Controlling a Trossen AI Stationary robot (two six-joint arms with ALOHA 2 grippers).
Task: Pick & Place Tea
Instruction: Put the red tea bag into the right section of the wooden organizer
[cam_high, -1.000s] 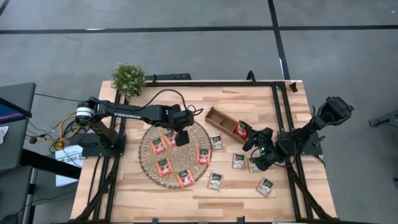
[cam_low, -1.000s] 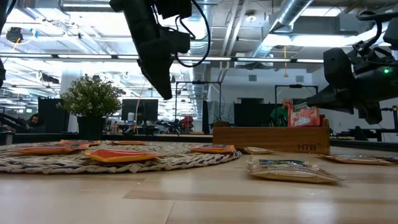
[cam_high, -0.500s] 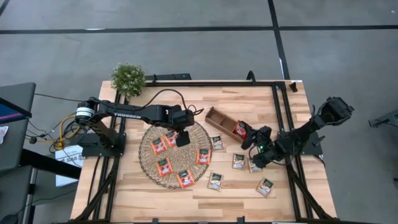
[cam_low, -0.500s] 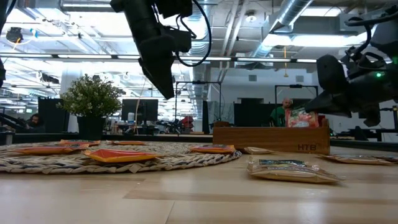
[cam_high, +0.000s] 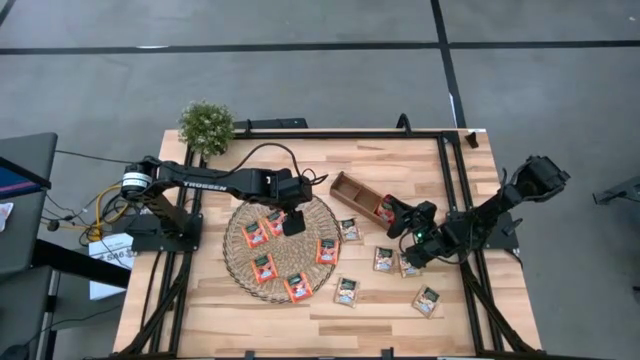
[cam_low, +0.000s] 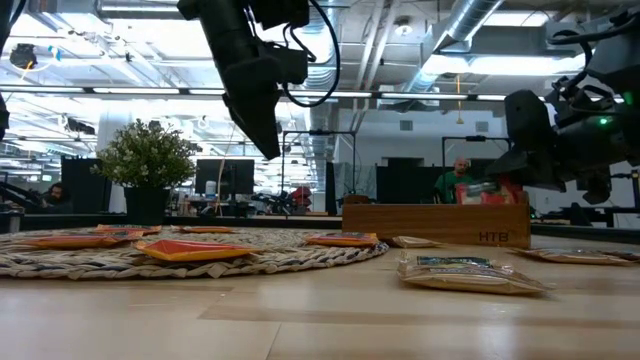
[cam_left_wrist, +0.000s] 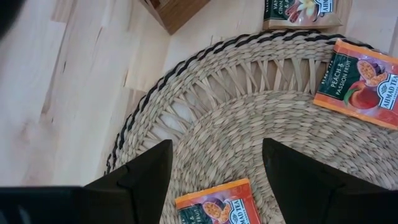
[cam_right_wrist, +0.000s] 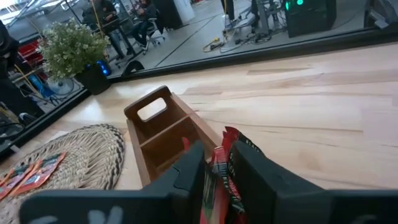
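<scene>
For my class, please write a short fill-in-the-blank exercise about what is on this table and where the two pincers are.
1. The red-orange tea sachets lie on the round ____ mat.
2. The right pincer has a red tea sachet between its fingers, at the end of the ____ tray.
3. The left pincer hangs with its fingers ____ above the mat.
4. At the table's far left corner stands a small ____.

Missing words: wicker; wooden; open; plant
</scene>
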